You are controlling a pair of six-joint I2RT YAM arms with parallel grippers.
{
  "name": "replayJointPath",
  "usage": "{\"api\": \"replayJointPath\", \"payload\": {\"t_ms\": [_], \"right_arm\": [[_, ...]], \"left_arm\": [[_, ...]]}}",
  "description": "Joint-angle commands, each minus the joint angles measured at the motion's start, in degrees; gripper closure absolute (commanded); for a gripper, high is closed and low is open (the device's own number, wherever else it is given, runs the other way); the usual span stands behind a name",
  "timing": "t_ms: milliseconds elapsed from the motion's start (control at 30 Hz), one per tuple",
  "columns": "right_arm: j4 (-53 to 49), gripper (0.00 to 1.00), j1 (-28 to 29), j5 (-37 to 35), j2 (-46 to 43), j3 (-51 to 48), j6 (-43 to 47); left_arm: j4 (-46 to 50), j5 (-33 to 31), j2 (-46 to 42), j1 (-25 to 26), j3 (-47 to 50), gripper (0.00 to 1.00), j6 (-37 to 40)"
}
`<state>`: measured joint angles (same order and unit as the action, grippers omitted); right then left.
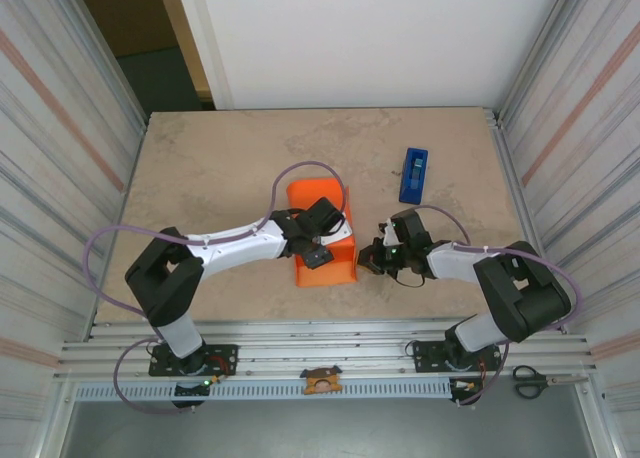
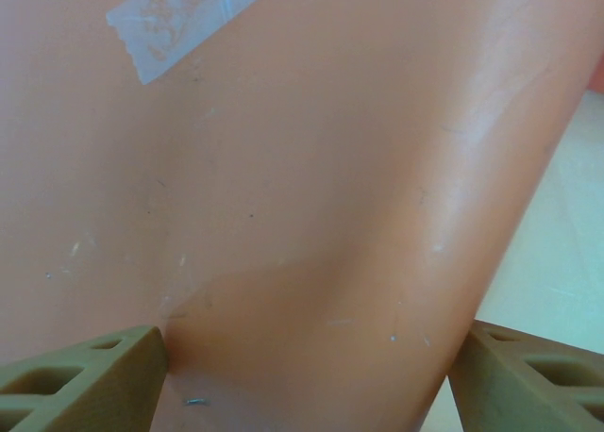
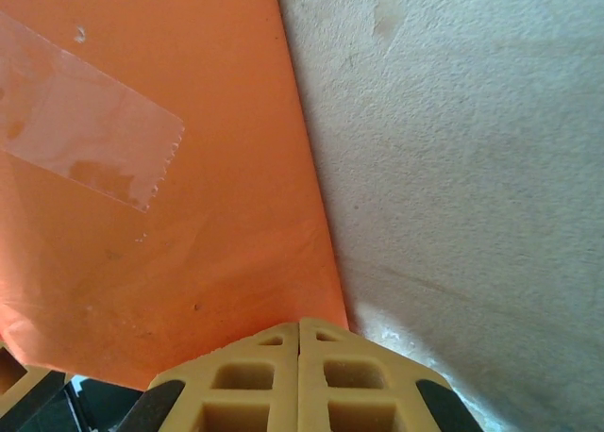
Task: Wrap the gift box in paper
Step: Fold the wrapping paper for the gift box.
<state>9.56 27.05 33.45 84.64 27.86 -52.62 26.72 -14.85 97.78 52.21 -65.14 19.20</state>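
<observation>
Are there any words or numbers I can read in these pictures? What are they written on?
No text can be read anywhere.
blue tape dispenser: any label on it is too small to read.
clear tape strip on the paper: blank, no print.
whitish tape piece in the left wrist view: blank, only smudges.

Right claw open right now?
No. In the right wrist view the right claw has both tips pressed together with no gap, at the paper edge.
</observation>
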Motion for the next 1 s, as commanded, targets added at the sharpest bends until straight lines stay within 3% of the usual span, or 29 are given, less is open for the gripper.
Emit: {"api": "replayJointPath", "payload": {"t_ms": [0, 967], "right_arm": [[2.11, 0.96, 0.85, 0.17, 0.82, 1.63, -2.49], [28.49, 1.0, 5.71, -15.29, 3.65, -7.69, -25.94]], "left_arm": [[1.85, 0.55, 2.86, -0.01, 0.61, 0.23, -1.36], [2.07, 0.81, 5.61, 0.09, -0.38, 0.27, -3.28]]}}
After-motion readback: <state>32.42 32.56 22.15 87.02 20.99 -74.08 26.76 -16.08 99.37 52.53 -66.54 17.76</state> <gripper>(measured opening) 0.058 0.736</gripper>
